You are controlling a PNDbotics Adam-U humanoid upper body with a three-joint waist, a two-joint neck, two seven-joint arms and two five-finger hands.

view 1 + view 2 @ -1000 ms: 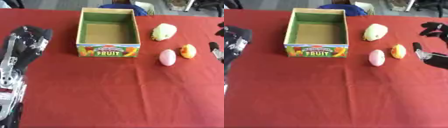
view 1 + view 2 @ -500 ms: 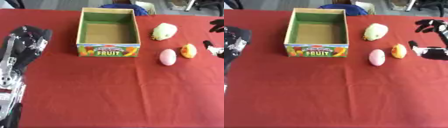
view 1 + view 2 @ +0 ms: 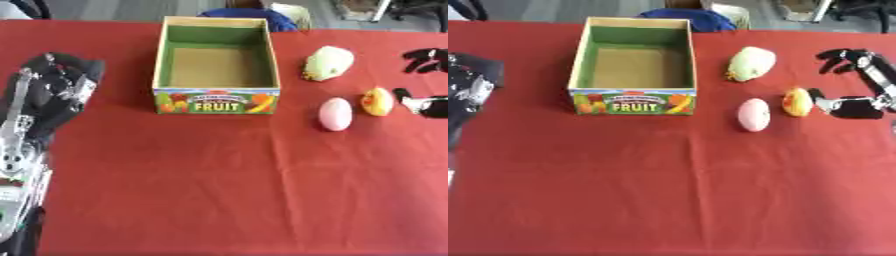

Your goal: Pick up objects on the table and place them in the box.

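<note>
Right eye view is showing the right hand [image 3: 857,82] reaching in from the right edge, its fingers spread apart and holding nothing, its thumb lying just beside the small yellow-orange fruit [image 3: 797,102] without clearly touching it. That fruit is sitting on the red tabletop [image 3: 675,190], right of the box [image 3: 633,102], which is standing open with nothing in it and showing the word FRUIT on its near side. Just left of the yellow-orange fruit, a pink egg-shaped object [image 3: 753,114] is lying close beside it. Farther back, a pale green fruit [image 3: 751,63] is resting apart from the other two, level with the box's far half. Over on the left side, the left hand [image 3: 61,82] is held above the tabletop with its arm running down toward the lower left corner, its fingers relaxed and gripping nothing, well clear of the box.
</note>
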